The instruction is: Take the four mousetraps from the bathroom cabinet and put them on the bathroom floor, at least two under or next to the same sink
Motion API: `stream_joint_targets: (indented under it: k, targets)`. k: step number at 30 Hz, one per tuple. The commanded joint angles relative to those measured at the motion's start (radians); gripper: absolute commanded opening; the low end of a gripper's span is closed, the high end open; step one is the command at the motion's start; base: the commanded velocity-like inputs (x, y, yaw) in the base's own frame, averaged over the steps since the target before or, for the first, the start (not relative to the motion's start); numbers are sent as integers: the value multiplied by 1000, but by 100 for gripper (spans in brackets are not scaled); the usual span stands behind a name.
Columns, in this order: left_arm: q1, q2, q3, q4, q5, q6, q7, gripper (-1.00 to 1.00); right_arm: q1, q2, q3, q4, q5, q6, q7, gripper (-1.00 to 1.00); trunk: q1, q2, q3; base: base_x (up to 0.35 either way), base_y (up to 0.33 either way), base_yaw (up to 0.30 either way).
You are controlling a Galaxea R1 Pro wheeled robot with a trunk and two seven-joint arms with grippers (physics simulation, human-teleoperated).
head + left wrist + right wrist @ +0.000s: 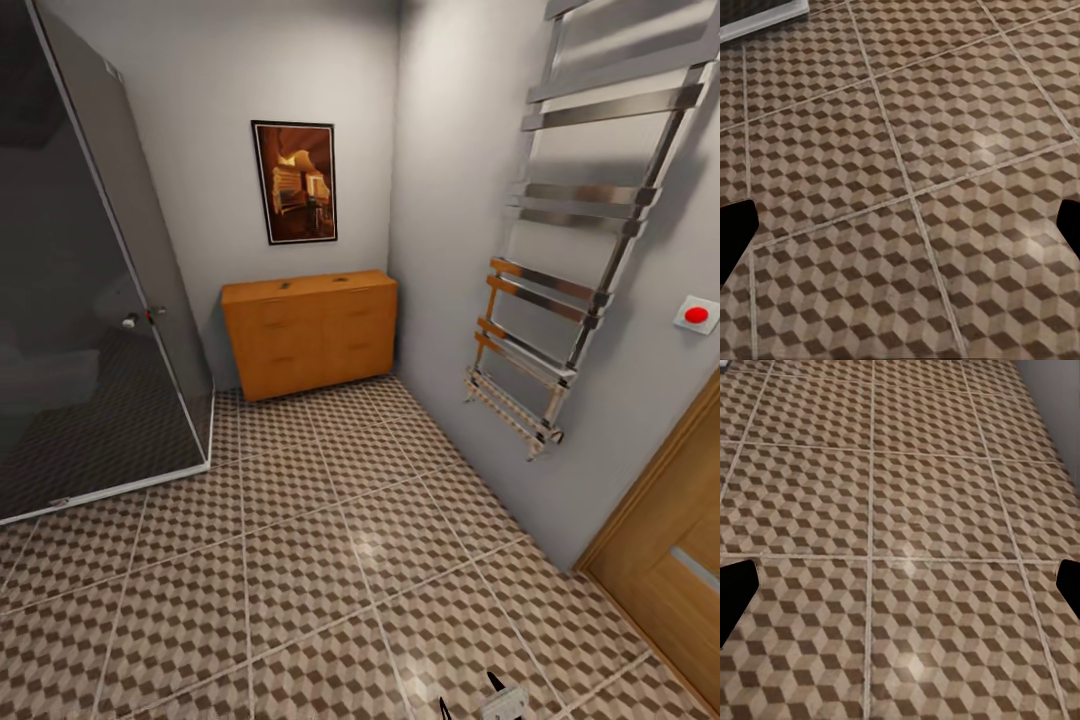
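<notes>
Grippers first: left gripper [900,232] and right gripper [900,589] are both spread wide, dark fingertips at the frame edges, nothing held, just hanging over the bathroom floor [330,560]. Further off at about 12 o'clock the cabinet [310,335] sits in the corner, drawers closed. Couple of tiny dark things on top, can't tell if they're traps. Looks like nothing's been placed yet.

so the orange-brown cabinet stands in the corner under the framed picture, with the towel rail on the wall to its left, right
Not quite: the towel rail hangs on the wall to the right of the cabinet, as the head view shows. To the cabinet's left stands the dark glass shower enclosure. The cabinet does stand in the corner under the framed picture.
</notes>
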Motion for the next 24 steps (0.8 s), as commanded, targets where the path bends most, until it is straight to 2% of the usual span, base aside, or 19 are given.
stream_joint_targets:
  k: [1, 14, 21, 24]
  targets:
    - [-2, -1, -9, 4, 9, -5, -1, 100, -1, 0, 8, 1, 3, -2, -10, 100, 1, -2, -2, 0, 0, 269]
    - [-1, -8, -9, 4, 9, -5, -1, 100, -1, 0, 8, 1, 3, -2, -10, 100, 1, -2, -5, 1, -14, 270]
    - [-2, -8, -9, 4, 9, -5, -1, 100, -1, -1, 8, 1, 3, -2, -10, 100, 1, -2, -5, 151, -162, 267]
    - [-1, -8, -9, 4, 9, -5, -1, 100, -1, -1, 8, 1, 3, -3, -9, 100, 1, -2, -5, 239, -188, 96]
